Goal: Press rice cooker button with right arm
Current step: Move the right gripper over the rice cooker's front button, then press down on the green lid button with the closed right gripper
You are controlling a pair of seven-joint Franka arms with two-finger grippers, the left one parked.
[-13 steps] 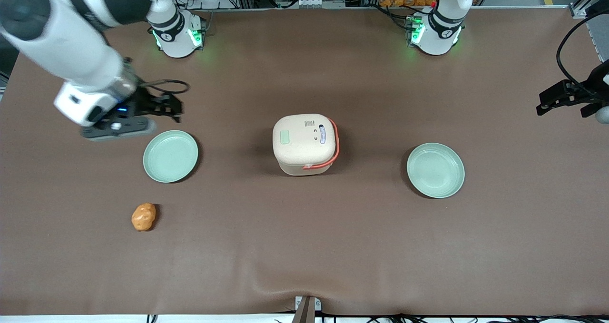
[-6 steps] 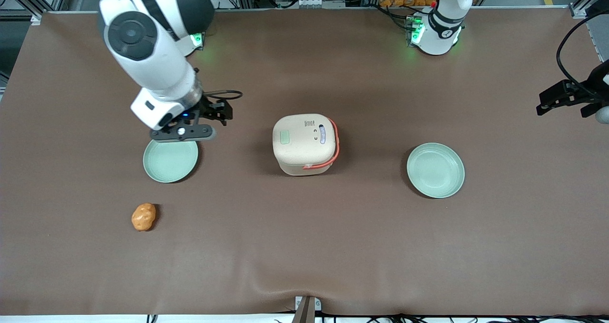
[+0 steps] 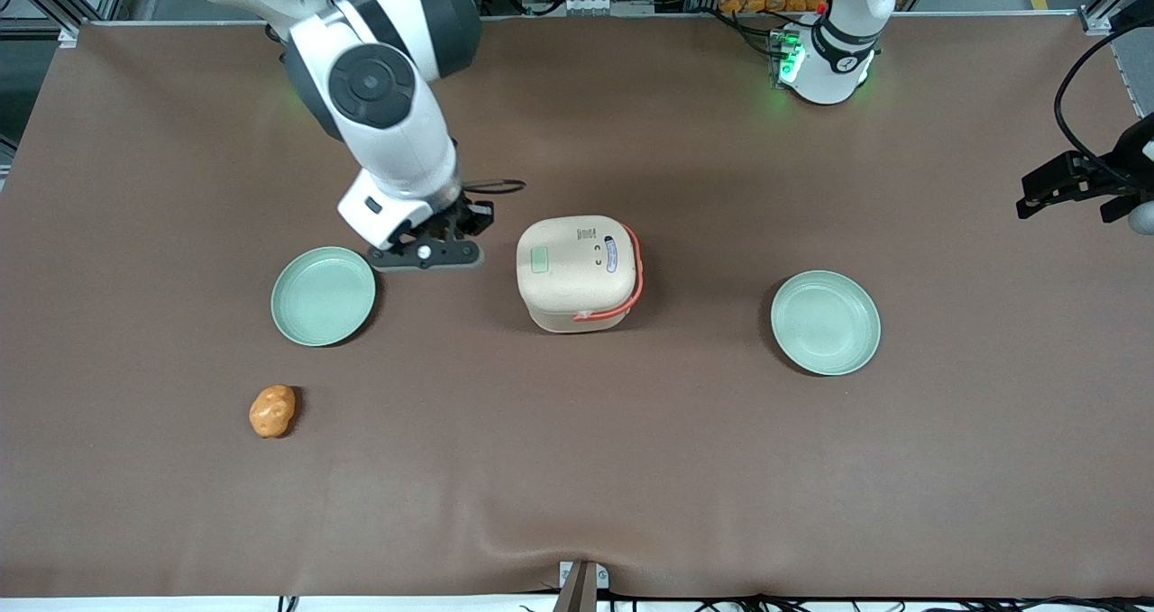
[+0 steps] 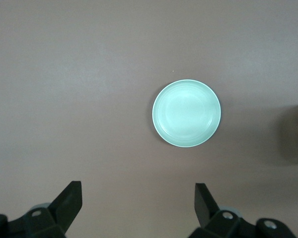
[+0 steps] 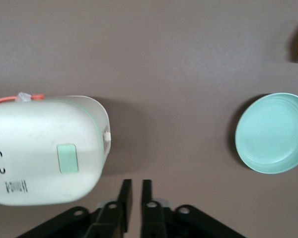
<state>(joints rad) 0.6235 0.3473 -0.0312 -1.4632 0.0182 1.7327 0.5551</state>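
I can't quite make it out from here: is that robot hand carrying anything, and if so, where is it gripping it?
Nothing is held. The end effector hangs above the table beside the rice cooker, its fingers nearly together with only bare table between them.

**Right arm: appearance**

Right arm (image 3: pixel 388 116): glossy white shell, fat rounded links. Dark grey round cap on the joint, small hub at its centre; black band on the link above. White wrist block with a dark slot. Thin black cable looping off the wrist. Gripper (image 3: pixel 424 255): grey flat base with a pale round dot, black fingers (image 5: pixel 125 198), narrow slit between them; black knuckles with small silvery screws
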